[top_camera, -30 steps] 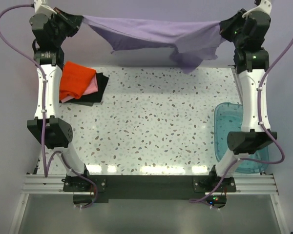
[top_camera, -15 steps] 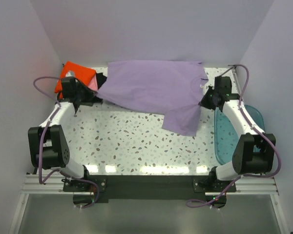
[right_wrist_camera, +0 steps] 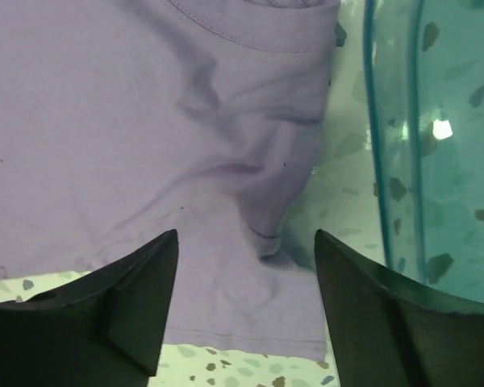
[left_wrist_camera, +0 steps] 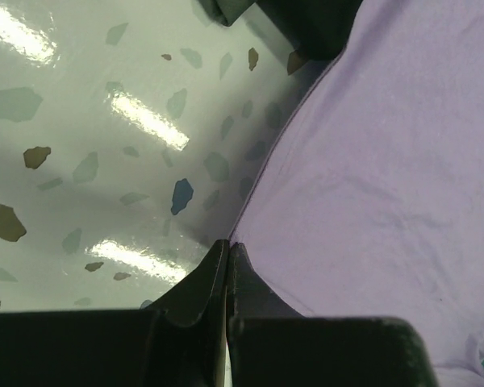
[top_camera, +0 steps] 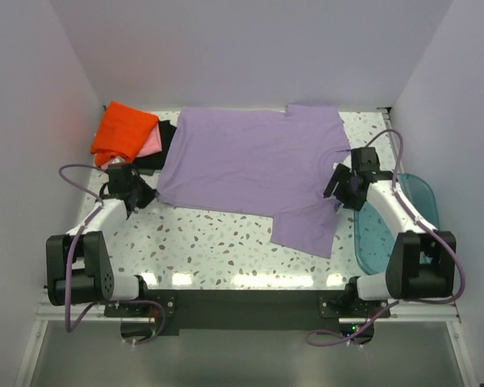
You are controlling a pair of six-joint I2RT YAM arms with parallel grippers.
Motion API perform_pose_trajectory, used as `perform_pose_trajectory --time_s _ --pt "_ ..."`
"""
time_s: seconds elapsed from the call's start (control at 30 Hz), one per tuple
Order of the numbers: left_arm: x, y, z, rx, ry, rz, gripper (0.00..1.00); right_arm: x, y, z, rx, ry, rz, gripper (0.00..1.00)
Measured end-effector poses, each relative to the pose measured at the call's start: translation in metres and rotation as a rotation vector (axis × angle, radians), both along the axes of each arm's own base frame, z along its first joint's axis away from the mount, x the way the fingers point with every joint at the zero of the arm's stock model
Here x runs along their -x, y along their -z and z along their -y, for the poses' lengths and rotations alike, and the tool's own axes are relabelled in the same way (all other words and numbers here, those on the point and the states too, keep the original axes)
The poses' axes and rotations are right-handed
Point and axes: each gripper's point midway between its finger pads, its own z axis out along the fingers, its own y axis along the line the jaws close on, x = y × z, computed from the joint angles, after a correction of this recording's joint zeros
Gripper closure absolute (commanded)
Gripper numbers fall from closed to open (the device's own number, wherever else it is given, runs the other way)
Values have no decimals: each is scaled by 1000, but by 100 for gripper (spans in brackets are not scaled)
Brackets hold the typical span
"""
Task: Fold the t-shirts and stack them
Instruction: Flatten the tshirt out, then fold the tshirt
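Top external view: nearest the arm bases, one sleeve of the lavender shirt [top_camera: 302,230] reaches toward the front of the speckled table [top_camera: 210,250], and the bin [top_camera: 371,234] sits at the near right edge, partly under the right arm. A little farther in, both arms lie low over the table, one at each side of the shirt. The left gripper [top_camera: 151,198] is at the shirt's near left corner. In the left wrist view its fingers [left_wrist_camera: 198,294] are pressed together with no gap, and the shirt's hem [left_wrist_camera: 262,173] runs straight into the seam at their tips, so they appear to pinch the very edge of the cloth while the rest lies flat on the table [left_wrist_camera: 81,161]. The right gripper [top_camera: 337,181] is at the shirt's right side. In the right wrist view its jaws stand wide apart and hold nothing, and between them the shirt [right_wrist_camera: 145,121] lies rumpled on the table, with the bin [right_wrist_camera: 419,145] just beside it to the right. Beyond the grippers the shirt's body spreads flat across the far half of the table, almost to the back edge. In the far left corner sits the stack: an orange shirt [top_camera: 123,133] on top, a pink shirt [top_camera: 150,146] showing under it, and a black shirt [top_camera: 167,137] at the bottom, its right edge meeting the lavender shirt.
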Motion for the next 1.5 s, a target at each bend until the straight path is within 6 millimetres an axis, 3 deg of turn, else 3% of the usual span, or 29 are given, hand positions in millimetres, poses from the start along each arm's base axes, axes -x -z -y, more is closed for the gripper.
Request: perform_pose_trajectory --time_s 0.2,0.3,0.53,0.63,0.73,1.1,1.23,1.27,1.37,1.5 --pt "11 7 -4 -22 -15 -28 100 21 -36 7 33 26 107 26" --pt "14 8 -5 -27 -18 -35 100 40 -43 1 32 19 152 30" --pt "16 7 -5 -33 -11 -36 100 103 15 -22 64 -42 -17 39" --pt "21 8 -4 -34 -10 -37 100 125 30 -27 95 -49 -76 43" --pt "29 11 -4 -34 -12 -48 100 132 34 -27 113 -23 -88 48" --pt "37 10 -3 -36 -15 -45 100 158 59 -22 123 83 -133 49" --pt "40 13 -3 -35 -15 -51 100 159 68 -28 137 74 -161 61" --pt "41 14 -3 -35 -15 -54 100 158 68 -29 142 70 -157 74" --pt "42 16 -2 -34 -15 -59 100 154 68 -34 135 67 -138 100" --pt "43 14 -2 -35 -15 -54 100 156 64 -35 122 75 -125 100"
